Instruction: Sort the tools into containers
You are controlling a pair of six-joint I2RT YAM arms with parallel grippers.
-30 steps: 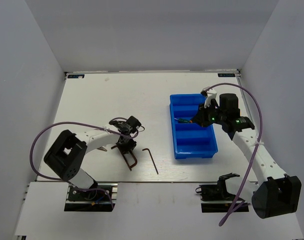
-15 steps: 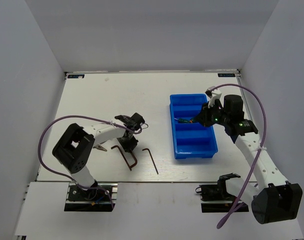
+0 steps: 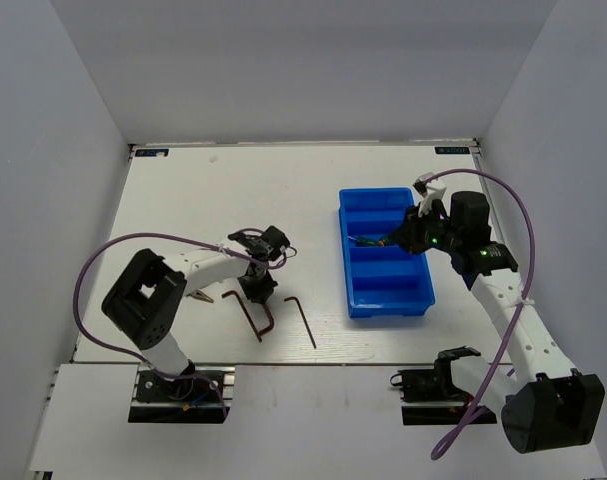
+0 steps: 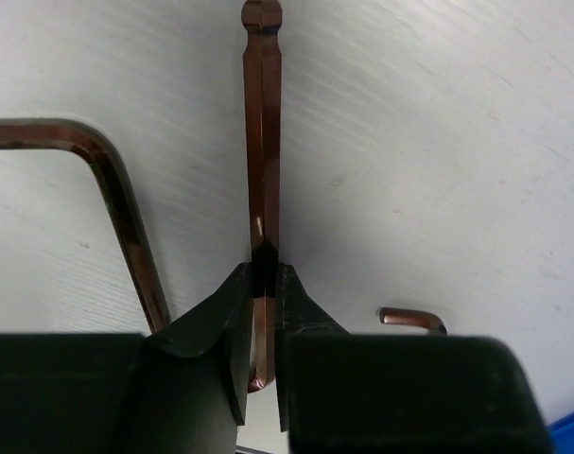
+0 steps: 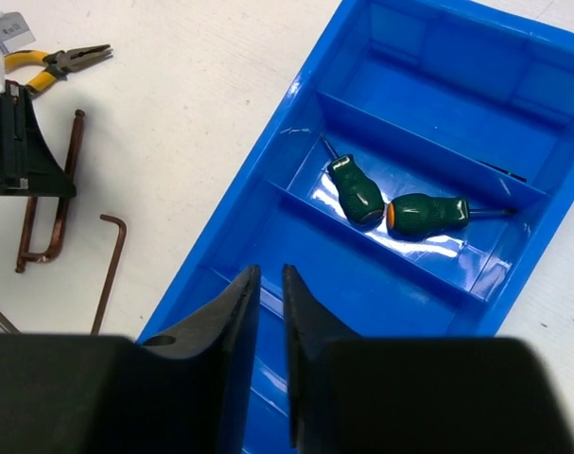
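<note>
Thin copper-brown L-shaped metal hex key (image 4: 261,142): my left tool (image 4: 263,272) has it. The jaws have just come in from about four times as wide and now pinch the straight shaft near its bent end, fingers on both sides with no gap left. The long end sticks out ahead of the fingers. The key looks flat on the white table (image 3: 233,190), so I'd call it gripped but not lifted.

Second hex key of the same kind (image 4: 112,199) lies just beside it on the left, straight shaft near my fingers; I can't tell whether the two touch. The hooked end of the third hex key (image 4: 414,317) shows off to the right, well apart. Yellow-and-black-handled pliers (image 3: 198,296) sit on the table on the other side of the tool.

My right tool (image 5: 269,274) hangs over the bright blue rectangular plastic tray (image 3: 388,285), jaws almost together with only a thin slit, nothing in them. It has eased open a touch. Both stubby green-handled screwdrivers (image 5: 355,189) (image 5: 426,213) lie together in one inner compartment.

What this means: screwdrivers sorted, first key now secured. Three keys and the pliers are still outside the tray. Next is lifting the key clear without dragging its neighbour. With a shaft this thin it could swivel in the pinch.
</note>
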